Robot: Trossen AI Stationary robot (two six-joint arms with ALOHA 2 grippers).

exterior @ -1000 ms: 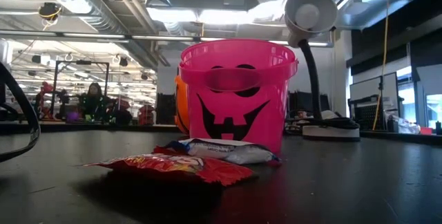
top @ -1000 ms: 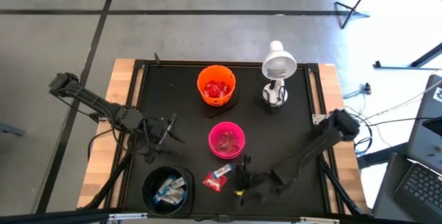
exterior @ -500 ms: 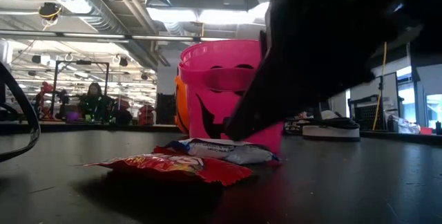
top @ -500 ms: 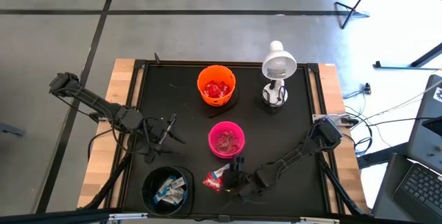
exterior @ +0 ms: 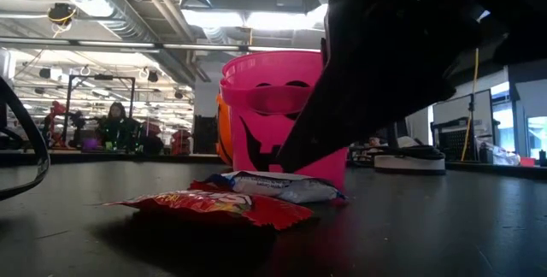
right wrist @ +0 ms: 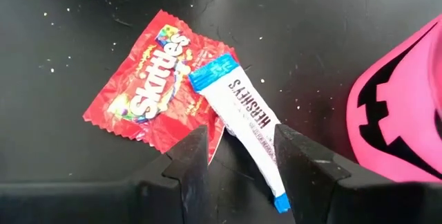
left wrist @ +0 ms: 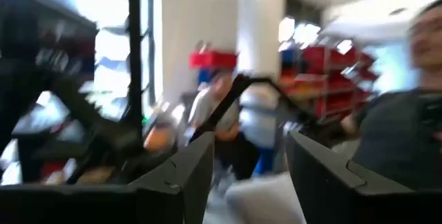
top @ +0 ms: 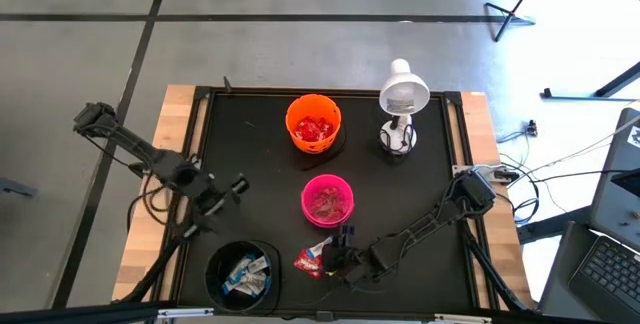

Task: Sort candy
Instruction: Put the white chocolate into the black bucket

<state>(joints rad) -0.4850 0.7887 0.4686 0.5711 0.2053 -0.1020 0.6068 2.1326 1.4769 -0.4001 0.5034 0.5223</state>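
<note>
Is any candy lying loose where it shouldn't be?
Yes. Two sweets lie loose on the table beside the pink bowl: a red Skittles pack and a white Hershey's bar resting partly on it. The right gripper, open, straddles the bar.

Left wrist view blurred throughout. Low view: lamp hidden behind right arm (exterior: 402,63). White bar's (right wrist: 247,122) far end visible in right wrist view.
</note>
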